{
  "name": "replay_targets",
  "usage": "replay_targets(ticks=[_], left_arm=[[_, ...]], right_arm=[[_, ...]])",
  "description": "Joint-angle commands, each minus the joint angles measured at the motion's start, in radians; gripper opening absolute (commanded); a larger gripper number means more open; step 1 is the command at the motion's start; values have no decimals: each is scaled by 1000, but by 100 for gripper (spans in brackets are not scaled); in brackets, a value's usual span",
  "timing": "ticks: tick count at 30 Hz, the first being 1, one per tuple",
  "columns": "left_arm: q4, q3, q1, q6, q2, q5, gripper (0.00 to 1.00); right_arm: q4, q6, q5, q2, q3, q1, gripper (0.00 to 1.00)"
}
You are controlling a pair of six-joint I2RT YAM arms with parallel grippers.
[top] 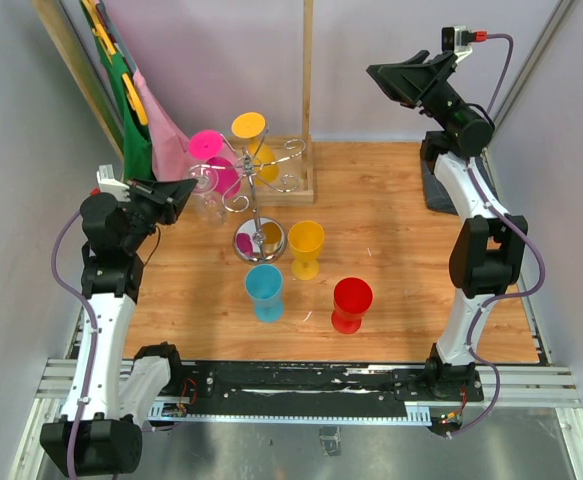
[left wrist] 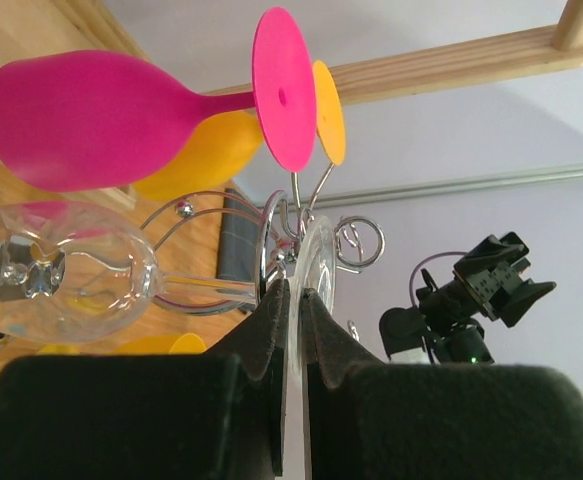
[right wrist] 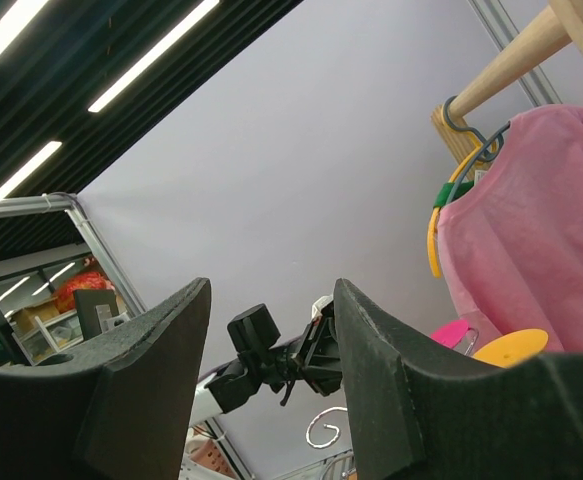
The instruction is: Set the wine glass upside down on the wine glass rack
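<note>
Count of glasses: six.
- One clear wine glass (left wrist: 81, 275), held at the rack (top: 258, 205).
- Two hang bowl-down on the rack's curled arms: a pink glass (left wrist: 91, 120) and a yellow glass (top: 250, 135), side by side.
- Three stand upright on the counter (top: 401, 260): a second yellow glass (top: 306, 248) just beside the rack's round base, a blue glass (top: 264, 291) and a red glass (top: 351, 304) nearer the arm bases.

One rack, silver wire, with a shiny round base and a thin pole. One wooden frame (top: 307, 90) stands behind it. Green and pink garments (top: 146, 135) hang at the back left.

Left arm: it rises from its base and bends inward at the elbow, with the wrist level with the rack's top. The left claw (left wrist: 293, 290) is closed on the thin round foot of the clear wine glass, its dark pads (left wrist: 271, 325) pinching the disc edge-on. The bowl hangs below the foot, so the glass is upside down. The foot sits right at the curled wire arms, on the rack's left side next to the pink glass. Whether it rests on a curl cannot be told.

Right arm: it is folded high at the back right, well apart from the rack. The right claw (right wrist: 271, 290) points up toward wall and ceiling, its fingers spread with nothing between them.
</note>
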Motion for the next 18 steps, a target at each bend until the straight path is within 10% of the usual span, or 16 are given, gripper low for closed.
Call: replay_targets(ticks=[1, 18], left_arm=[[60, -9, -7, -4, -27, 53, 4], [-5, 38, -32, 36, -37, 45, 48]], right_arm=[[53, -14, -16, -10, -9, -3, 54], [50, -21, -31, -38, -49, 7, 54]])
